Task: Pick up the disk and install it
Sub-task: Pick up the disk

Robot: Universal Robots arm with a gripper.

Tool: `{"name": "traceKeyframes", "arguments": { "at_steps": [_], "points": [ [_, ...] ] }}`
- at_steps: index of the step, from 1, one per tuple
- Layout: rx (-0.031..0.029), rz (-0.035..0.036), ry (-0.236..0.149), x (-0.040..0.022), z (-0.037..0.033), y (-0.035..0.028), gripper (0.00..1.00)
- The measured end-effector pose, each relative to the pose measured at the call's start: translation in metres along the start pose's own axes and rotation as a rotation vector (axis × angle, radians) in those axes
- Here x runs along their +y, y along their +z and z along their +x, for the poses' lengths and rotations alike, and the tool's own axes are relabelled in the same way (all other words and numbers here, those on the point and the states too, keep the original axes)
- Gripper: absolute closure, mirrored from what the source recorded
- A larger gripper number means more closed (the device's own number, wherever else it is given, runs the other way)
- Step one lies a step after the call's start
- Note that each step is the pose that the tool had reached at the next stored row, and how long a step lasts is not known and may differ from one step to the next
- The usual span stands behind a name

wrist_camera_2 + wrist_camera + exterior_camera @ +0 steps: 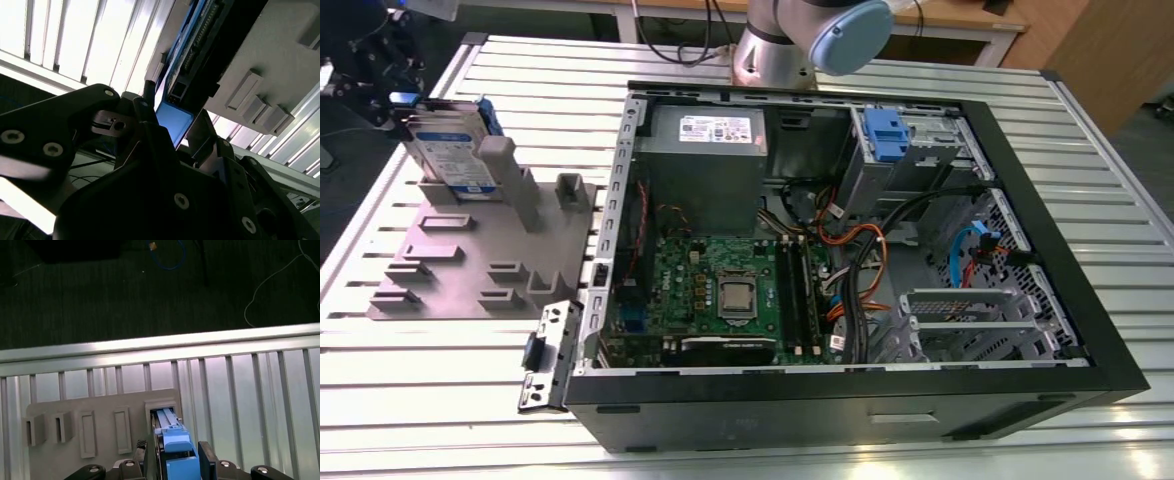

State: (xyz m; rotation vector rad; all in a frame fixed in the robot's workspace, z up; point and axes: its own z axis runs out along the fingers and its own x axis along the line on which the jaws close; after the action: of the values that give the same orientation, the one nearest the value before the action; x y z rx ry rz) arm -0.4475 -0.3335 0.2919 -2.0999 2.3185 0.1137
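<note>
Okay, exterior view: the disk (454, 150) stands upright in a slot of the grey fixture (467, 250) on the slatted tabletop (440, 400), on the exterior view's left of the open computer case (854, 395). Second wrist view: the disk's blue carrier edge shows between the black arms of the end effector (172, 120), with the fixture just beside. First wrist view: fingers (151, 460) sit open on both sides of the disk, not clamped on it, with its lower end in the slot.
</note>
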Motion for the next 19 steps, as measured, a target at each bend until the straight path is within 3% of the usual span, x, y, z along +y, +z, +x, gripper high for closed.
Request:
{"name": "traceKeyframes", "arguments": {
  "at_steps": [4,11,16,19],
  "points": [
    [0.0021,-0.0026,-0.044,0.0000,0.0001,0.0010,0.48],
    [0.0035,0.0036,-0.060,-0.0001,0.0001,0.0027,0.48],
    [0.0055,0.0015,-0.108,0.0001,0.0002,0.0040,0.48],
    [0.0057,0.0012,-0.112,0.0008,-0.0006,0.0047,0.48]
  ]
}}
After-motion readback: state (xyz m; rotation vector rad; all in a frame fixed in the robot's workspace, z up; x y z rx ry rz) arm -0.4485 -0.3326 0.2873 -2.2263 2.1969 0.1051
